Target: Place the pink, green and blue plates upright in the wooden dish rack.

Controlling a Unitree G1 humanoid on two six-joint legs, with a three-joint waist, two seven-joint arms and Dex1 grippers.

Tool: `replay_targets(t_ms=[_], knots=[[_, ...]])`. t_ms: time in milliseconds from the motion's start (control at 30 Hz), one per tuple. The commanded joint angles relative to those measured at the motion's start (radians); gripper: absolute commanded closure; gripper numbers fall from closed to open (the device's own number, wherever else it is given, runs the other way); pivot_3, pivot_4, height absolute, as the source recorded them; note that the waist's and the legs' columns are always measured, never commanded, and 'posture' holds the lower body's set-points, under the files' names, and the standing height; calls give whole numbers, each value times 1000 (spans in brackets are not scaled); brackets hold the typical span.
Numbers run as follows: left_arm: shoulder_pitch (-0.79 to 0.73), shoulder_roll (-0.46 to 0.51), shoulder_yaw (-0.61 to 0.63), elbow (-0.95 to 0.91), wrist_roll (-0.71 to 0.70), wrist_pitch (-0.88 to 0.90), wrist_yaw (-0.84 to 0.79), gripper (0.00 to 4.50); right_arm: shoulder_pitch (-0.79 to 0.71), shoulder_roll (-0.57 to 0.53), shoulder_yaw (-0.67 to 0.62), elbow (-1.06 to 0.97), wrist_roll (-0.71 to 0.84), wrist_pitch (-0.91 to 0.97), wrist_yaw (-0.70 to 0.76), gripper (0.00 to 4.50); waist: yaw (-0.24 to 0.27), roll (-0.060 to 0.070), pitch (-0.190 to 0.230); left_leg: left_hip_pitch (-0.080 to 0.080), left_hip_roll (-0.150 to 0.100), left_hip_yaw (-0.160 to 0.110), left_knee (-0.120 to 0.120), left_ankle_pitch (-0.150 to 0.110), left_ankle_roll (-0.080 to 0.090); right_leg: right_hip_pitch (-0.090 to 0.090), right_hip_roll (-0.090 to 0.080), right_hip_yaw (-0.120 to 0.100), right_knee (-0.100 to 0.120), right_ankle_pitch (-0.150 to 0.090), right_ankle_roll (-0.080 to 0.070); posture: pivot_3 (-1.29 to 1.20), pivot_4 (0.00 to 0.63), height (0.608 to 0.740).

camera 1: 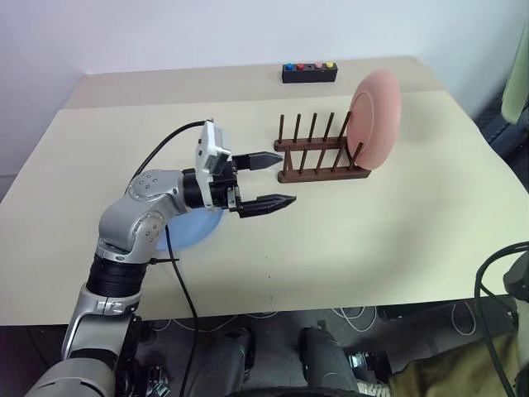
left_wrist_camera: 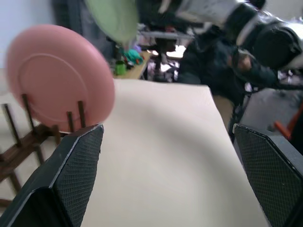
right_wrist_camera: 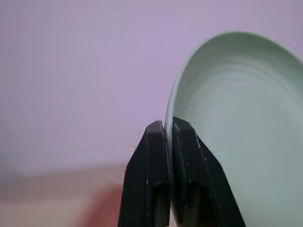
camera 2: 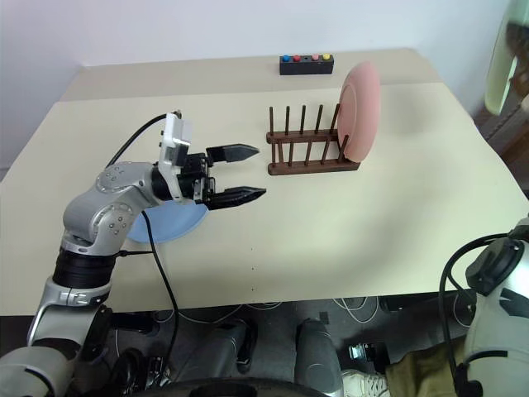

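Right fingers (right_wrist_camera: 161, 156) pinch green plate's (right_wrist_camera: 241, 123) rim, apparently edge-on between them.

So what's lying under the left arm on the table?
A blue plate lies flat on the table, partly covered by the left arm; its hidden part cannot be seen. The left gripper is open above the table.

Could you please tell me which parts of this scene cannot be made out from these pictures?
- Blue plate: mostly hidden under the left arm in both eye views.
- Green plate: cut off by the edges of the right wrist view and right eye view; its far rim goes unseen.
- Right gripper: clamped on the green plate's rim, its arm only partly in the eye views.
- Black box: buttons too small for detail.
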Motion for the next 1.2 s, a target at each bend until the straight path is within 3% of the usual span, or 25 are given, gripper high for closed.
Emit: replay_targets(t_ms=[33, 233, 500, 833, 1200], knots=[[-28, 4, 38, 1, -12, -16, 10, 0, -42, 20, -52, -179, 174, 127, -37, 4473, 0, 0, 0, 0, 0, 0, 0, 0, 0, 0, 0, 0, 0, 0, 0, 0, 150, 740], [-17, 6, 37, 2, 4, -33, 24, 0, -107, 108, -64, -277, 439, 346, -130, 4473, -1, 0, 0, 0, 0, 0, 0, 0, 0, -1, -1, 0, 0, 0, 0, 0, 150, 740], [4, 26, 51, -9, 2, -33, 34, 0, -121, 226, -20, -243, 577, 425, -160, 4473, 0, 0, 0, 0, 0, 0, 0, 0, 0, -1, -1, 0, 0, 0, 0, 0, 150, 740], [31, 45, 58, -50, -10, -25, 53, 0, -47, 282, 129, -140, 439, 340, -24, 4473, -2, 0, 0, -1, 0, 0, 0, 0, 0, -1, -1, 0, 1, 0, 0, 0, 150, 740], [33, 48, 58, -53, -6, -26, 59, 0, 0, 378, 163, -146, 382, 271, -20, 4473, -2, 0, 0, -1, 0, 0, 0, 0, 0, -3, 0, 0, 1, 0, 0, 0, 150, 740]])
